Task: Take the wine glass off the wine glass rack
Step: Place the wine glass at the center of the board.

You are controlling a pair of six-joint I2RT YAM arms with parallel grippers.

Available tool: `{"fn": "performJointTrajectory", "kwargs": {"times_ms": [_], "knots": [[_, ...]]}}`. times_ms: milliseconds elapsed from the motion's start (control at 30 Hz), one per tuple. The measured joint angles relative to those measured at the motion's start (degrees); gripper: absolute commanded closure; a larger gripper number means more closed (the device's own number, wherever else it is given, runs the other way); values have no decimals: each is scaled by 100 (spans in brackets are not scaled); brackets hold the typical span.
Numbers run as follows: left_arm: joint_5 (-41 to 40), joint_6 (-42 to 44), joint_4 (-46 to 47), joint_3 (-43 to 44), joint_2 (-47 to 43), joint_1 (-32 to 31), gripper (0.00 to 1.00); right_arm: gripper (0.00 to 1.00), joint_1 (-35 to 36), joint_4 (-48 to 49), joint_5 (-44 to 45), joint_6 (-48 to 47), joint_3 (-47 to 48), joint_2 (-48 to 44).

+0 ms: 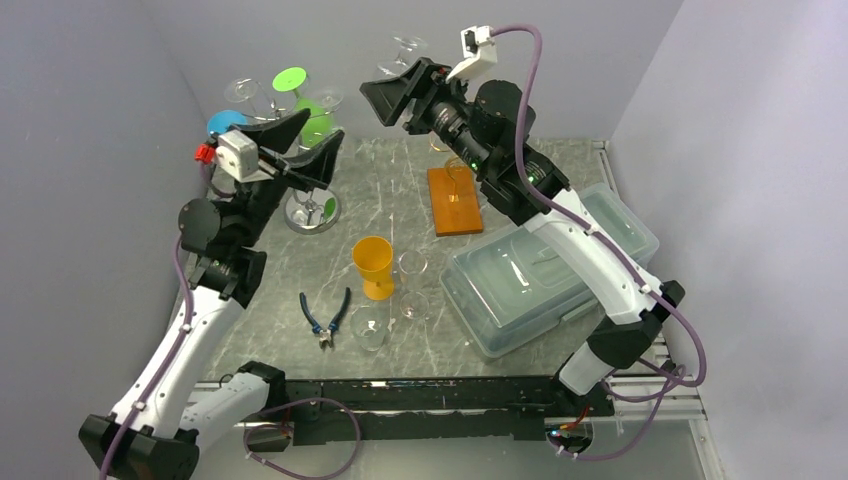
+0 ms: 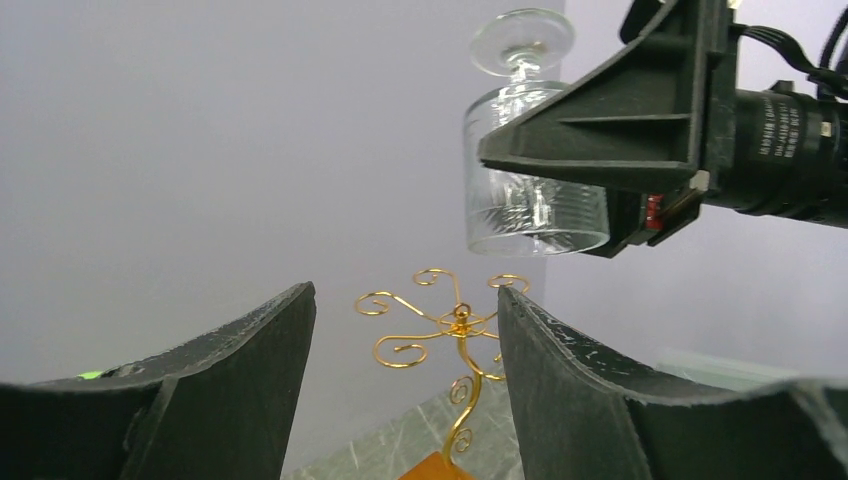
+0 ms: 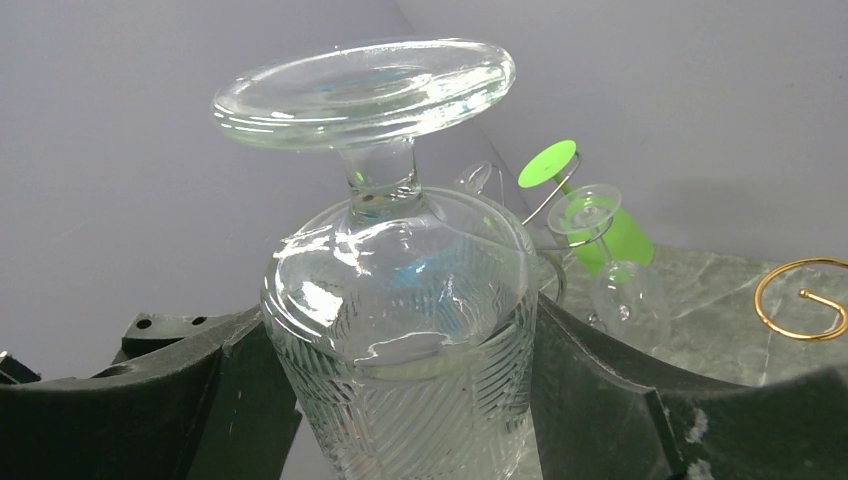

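A clear ribbed wine glass (image 3: 400,330) hangs upside down, foot up, high above the table's back, with my right gripper (image 3: 400,400) shut on its bowl. The same glass (image 2: 535,170) shows at the upper right of the left wrist view, and its foot (image 1: 407,45) shows from below. The gold wire wine glass rack (image 2: 450,330) on an orange wooden base (image 1: 455,205) stands below it with bare curled hooks. My left gripper (image 2: 405,295) is open with nothing between its fingers, raised at the back left (image 1: 312,140) and facing the gold rack.
A silver stand (image 1: 310,210) with several green, blue and clear glasses is behind the left gripper. A yellow goblet (image 1: 374,265), two clear glasses (image 1: 412,285) (image 1: 368,328) and blue pliers (image 1: 325,315) are mid-table. A clear lidded box (image 1: 540,265) lies on the right.
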Motion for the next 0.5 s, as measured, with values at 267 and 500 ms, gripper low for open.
{"fn": "performJointTrajectory", "kwargs": {"times_ms": [267,500], "knots": [[76,437,450,-9,435,-621,31,75,0,-17,0,0,0,170],[-127,752,1034,-101,769,-1049,32,75,2,59,-2,2,-2,177]]}}
